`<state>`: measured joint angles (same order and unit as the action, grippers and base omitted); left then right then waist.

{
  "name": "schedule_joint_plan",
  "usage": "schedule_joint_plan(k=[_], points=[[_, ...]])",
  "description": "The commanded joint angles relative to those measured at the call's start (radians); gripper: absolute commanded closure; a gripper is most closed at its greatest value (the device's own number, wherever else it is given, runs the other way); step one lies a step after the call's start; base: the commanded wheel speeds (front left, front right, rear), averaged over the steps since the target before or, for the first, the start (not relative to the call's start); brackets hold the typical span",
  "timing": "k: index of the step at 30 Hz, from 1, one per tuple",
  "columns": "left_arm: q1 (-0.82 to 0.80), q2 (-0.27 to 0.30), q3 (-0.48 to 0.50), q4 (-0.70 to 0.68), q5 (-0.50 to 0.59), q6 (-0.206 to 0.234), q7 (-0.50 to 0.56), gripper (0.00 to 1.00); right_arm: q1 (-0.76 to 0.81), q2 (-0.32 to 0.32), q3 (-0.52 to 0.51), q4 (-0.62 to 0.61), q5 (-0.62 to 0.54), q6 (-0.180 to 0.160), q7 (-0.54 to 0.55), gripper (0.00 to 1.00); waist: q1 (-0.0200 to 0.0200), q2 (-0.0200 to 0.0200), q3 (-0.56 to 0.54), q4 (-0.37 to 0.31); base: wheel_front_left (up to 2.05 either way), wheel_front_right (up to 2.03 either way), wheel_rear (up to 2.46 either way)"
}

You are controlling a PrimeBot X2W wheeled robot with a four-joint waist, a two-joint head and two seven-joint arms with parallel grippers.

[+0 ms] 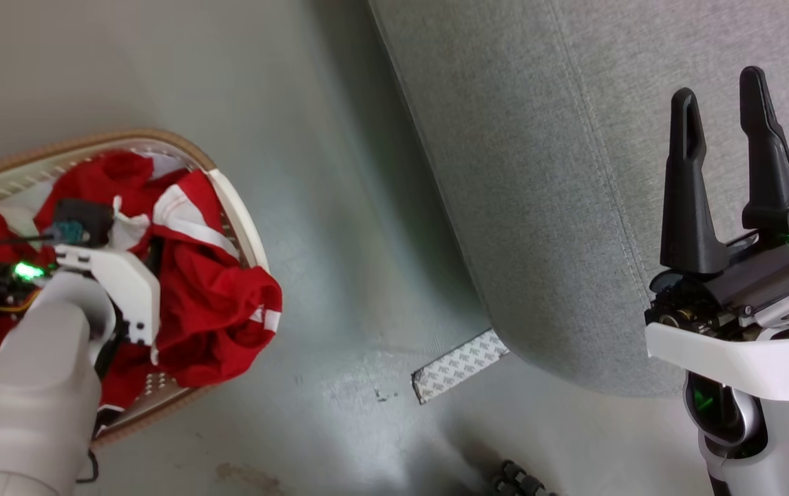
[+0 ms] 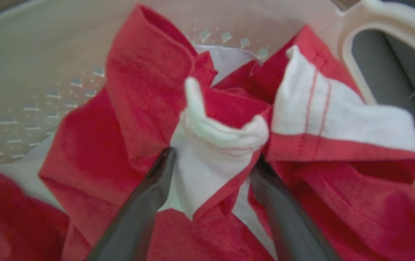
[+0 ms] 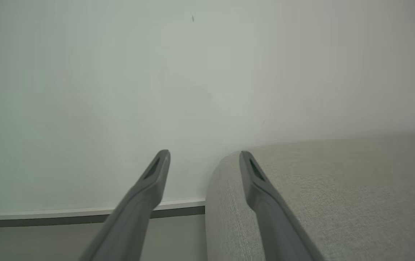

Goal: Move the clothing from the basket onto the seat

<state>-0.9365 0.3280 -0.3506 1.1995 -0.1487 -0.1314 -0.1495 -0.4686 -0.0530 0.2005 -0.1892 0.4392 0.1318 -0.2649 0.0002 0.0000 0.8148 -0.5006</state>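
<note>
The white basket (image 1: 237,210) with a brown rim stands on the floor at the left, and the red clothing (image 1: 215,296) with white stripes is heaped in it, spilling over the near rim. My left arm reaches down into it. In the left wrist view my left gripper (image 2: 214,159) is open, its fingers straddling a bunched white-and-red fold of the clothing (image 2: 146,79); the perforated basket wall (image 2: 30,79) lies behind. My right gripper (image 1: 718,86) stands open and empty over the grey seat (image 1: 560,172). The right wrist view shows the right gripper (image 3: 204,154) above the seat's edge (image 3: 319,203).
Grey-green floor (image 1: 339,207) separates basket and seat. A patterned strip of tape (image 1: 460,365) lies on the floor by the seat's corner. A dark ridged cable (image 1: 518,479) sits at the bottom edge. A pale wall with a skirting board (image 3: 84,214) stands behind the seat.
</note>
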Motion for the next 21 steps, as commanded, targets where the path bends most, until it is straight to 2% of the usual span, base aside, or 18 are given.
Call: schedule_joint_plan(k=[1,3,4,5,7,11,21], points=[[-0.021,0.012,-0.008,0.012,-0.008,0.002,0.006,0.0,-0.006,0.004,0.003,-0.004,0.009,-0.002,0.001,0.0,-0.0002,0.0,0.015,-0.002,0.0,0.0,0.0],[-0.035,0.012,-0.027,0.029,-0.019,0.002,0.029,0.0,-0.004,0.003,0.003,-0.006,0.011,-0.002,0.001,0.0,-0.0002,0.0,0.021,-0.001,0.0,0.0,0.0],[-0.042,0.013,-0.034,0.036,-0.023,0.002,0.038,0.05,-0.003,0.003,0.003,-0.006,0.013,-0.002,0.001,0.0,-0.0002,0.0,0.023,0.0,0.0,0.0,0.0],[-0.048,0.014,-0.043,0.04,-0.027,0.002,0.045,0.46,-0.002,0.003,0.004,-0.004,0.015,-0.002,0.001,0.0,-0.0002,0.0,0.024,0.0,0.0,0.0,0.0],[-0.053,0.015,-0.059,0.043,-0.038,0.002,0.042,1.0,-0.005,0.003,0.004,0.002,0.015,-0.002,0.001,0.0,-0.0002,0.0,0.024,0.001,0.0,0.0,0.0],[-0.053,0.018,-0.079,0.039,-0.068,0.002,0.007,1.0,-0.023,0.003,0.011,0.012,0.02,-0.002,0.001,0.0,-0.0002,0.0,0.011,0.0,0.0,0.0,0.0],[0.044,-0.086,-0.14,-0.006,-0.174,0.002,-0.094,1.0,0.003,0.002,-0.002,0.061,-0.05,-0.002,0.001,0.0,-0.0002,0.0,-0.176,0.095,0.0,0.0,0.0]])
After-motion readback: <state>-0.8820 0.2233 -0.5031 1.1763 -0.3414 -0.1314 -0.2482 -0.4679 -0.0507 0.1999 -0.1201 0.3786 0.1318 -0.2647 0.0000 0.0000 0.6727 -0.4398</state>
